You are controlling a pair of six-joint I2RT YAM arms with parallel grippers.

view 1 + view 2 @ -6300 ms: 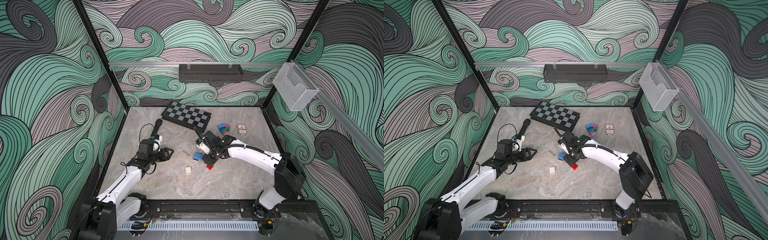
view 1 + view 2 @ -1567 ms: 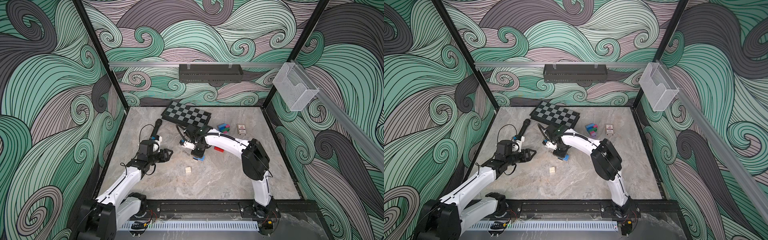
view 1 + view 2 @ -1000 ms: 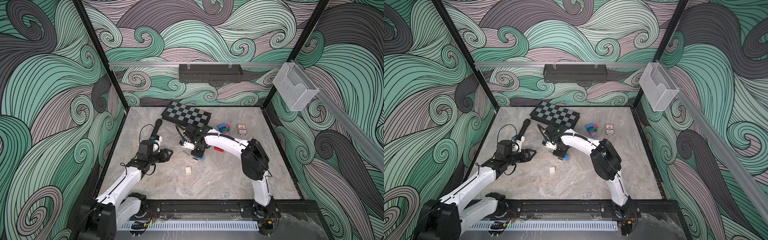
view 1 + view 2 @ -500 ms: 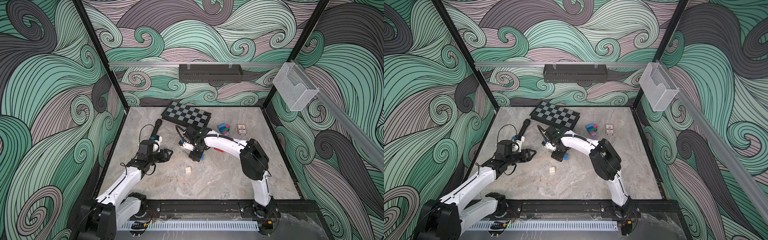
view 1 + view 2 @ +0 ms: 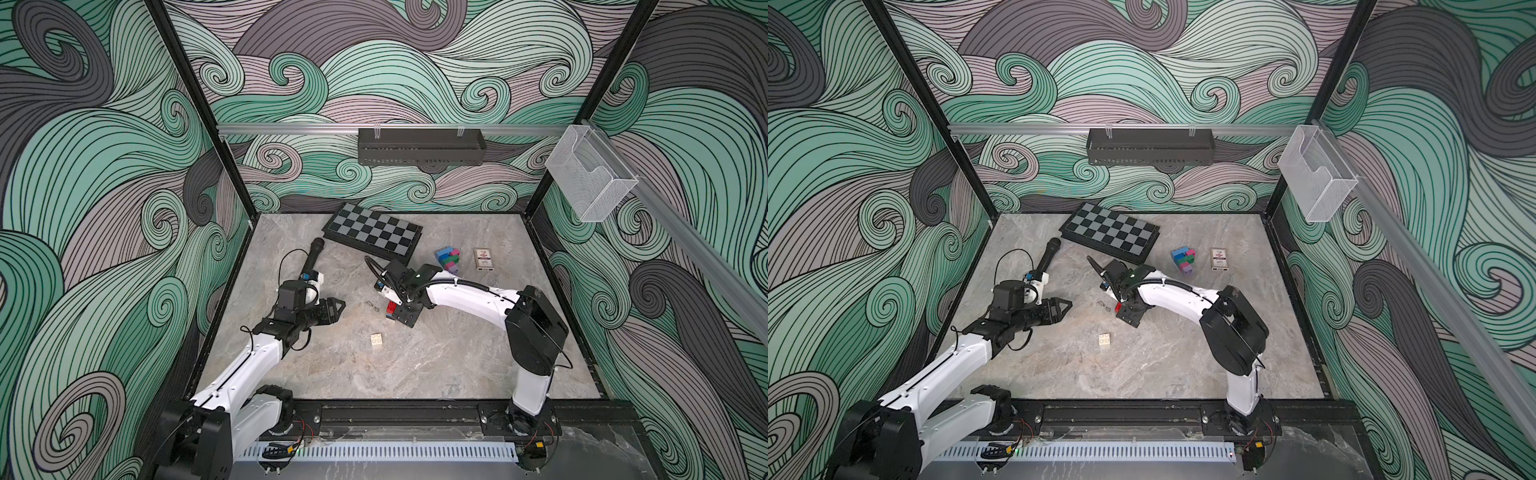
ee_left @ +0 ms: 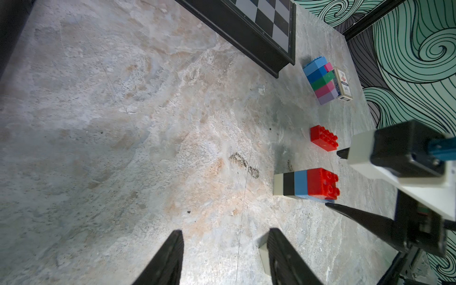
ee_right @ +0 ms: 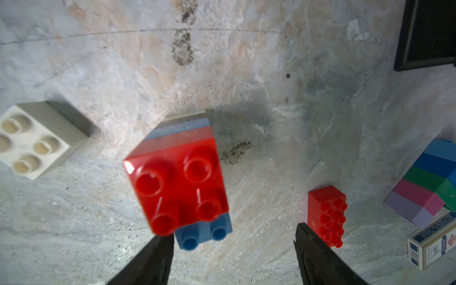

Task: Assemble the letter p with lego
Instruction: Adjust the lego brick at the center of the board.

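Observation:
A short lego stack (image 7: 177, 185) stands mid-table: a red square brick on top, then blue, black and cream layers (image 6: 306, 183). My right gripper (image 7: 229, 234) hangs open just above and beside it, holding nothing; in both top views it covers most of the stack (image 5: 403, 316) (image 5: 1128, 318). A loose red oblong brick (image 7: 325, 212) lies close by. A cream square brick (image 5: 376, 340) lies alone toward the front. Another stack of blue, green, pink and lilac bricks (image 5: 448, 259) sits at the back right. My left gripper (image 5: 336, 305) is open and empty, left of the stack.
A checkered board (image 5: 372, 232) lies at the back. A black microphone (image 5: 313, 255) rests behind my left arm. A small card box (image 5: 484, 259) sits right of the coloured brick stack. The right arm reaches across the middle of the table.
My right gripper has opened and let go of the red-topped stack, which now stands free. The left arm has not moved.

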